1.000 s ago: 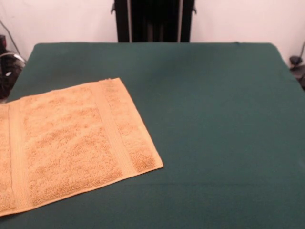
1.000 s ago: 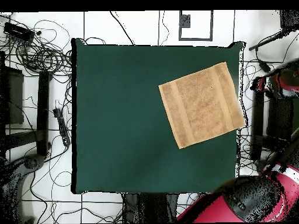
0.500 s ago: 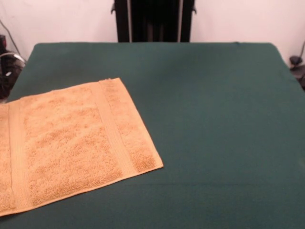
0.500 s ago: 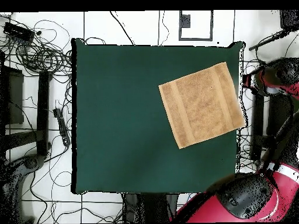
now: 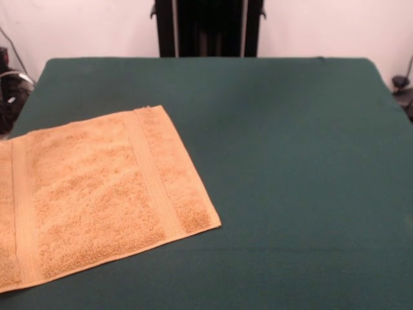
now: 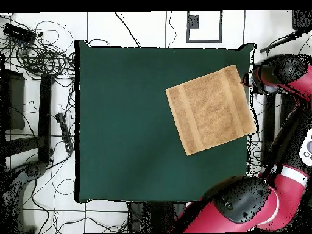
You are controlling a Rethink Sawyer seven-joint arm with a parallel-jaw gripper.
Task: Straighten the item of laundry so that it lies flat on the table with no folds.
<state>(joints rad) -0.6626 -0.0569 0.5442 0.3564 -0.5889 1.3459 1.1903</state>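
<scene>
Towel lies open on the table, skewed, by its edge nearest my arm. No folds visible. My jaws: cannot tell. Judgement: approach low over that edge, avoid rucking the hem

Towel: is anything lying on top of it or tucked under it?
Nothing lies on the towel; it is spread flat, no folds showing, on the green table. What lies beneath is covered, though no bulge shows. The arm is beside the table edge.
</scene>
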